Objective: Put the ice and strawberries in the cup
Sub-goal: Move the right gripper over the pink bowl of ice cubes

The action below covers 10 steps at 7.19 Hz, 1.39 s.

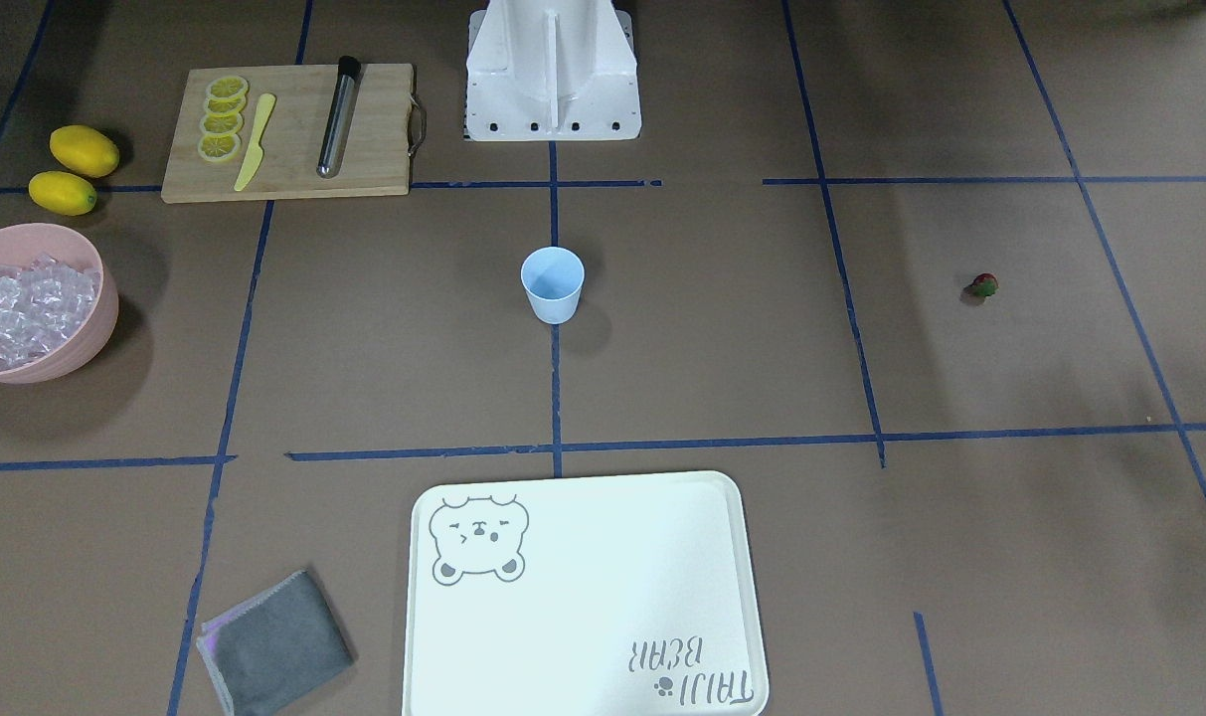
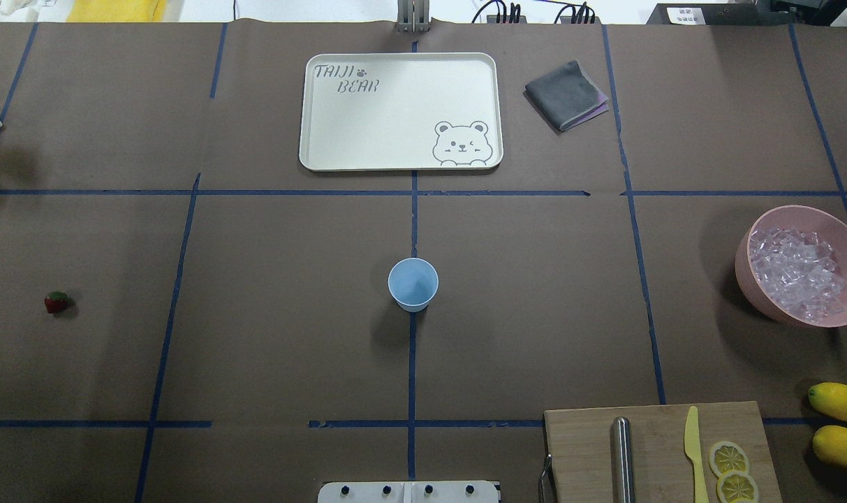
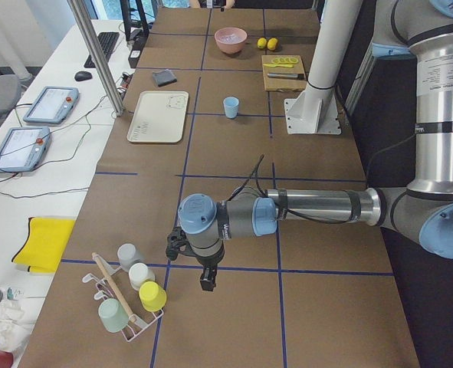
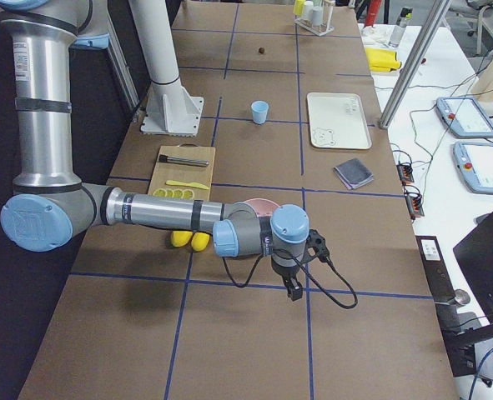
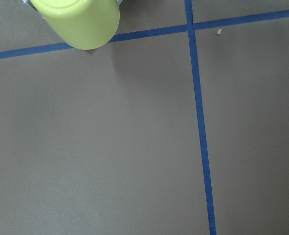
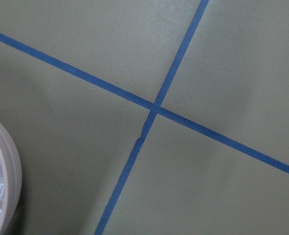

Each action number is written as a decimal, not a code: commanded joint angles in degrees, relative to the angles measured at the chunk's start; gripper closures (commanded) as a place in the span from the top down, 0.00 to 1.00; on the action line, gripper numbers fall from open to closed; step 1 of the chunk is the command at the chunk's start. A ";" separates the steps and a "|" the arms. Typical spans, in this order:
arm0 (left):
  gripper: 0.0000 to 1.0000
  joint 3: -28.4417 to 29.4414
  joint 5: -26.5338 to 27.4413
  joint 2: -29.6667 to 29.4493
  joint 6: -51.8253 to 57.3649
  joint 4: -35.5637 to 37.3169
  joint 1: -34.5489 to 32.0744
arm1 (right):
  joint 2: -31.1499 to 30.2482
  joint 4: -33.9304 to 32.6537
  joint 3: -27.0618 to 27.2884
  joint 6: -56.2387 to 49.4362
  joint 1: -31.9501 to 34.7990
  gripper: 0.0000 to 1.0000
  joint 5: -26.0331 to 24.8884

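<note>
The pale blue cup [image 2: 413,283] stands upright and empty at the table's middle; it also shows in the front view [image 1: 553,285]. The ice [image 2: 797,272] fills the pink bowl [image 2: 744,269] at the right edge. One small red strawberry [image 2: 56,302] lies alone on the paper far left. My left gripper [image 3: 208,282] hangs over the table's left end, beyond the strawberry, near a cup rack. My right gripper [image 4: 296,292] hangs over the right end, beyond the bowl. Both show only in the side views, so I cannot tell if they are open or shut.
A white bear tray [image 2: 311,112] and a grey cloth [image 2: 566,94] lie at the far side. A cutting board [image 2: 584,447] holds a steel rod, a yellow knife and lemon slices. Two lemons [image 2: 838,402] lie beside it. A rack with several cups [image 3: 130,299] stands by my left gripper.
</note>
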 commanded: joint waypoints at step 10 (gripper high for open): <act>1.00 0.09 -0.10 0.09 0.00 0.02 0.09 | -2.72 -0.09 9.64 13.61 -1.40 1.00 4.07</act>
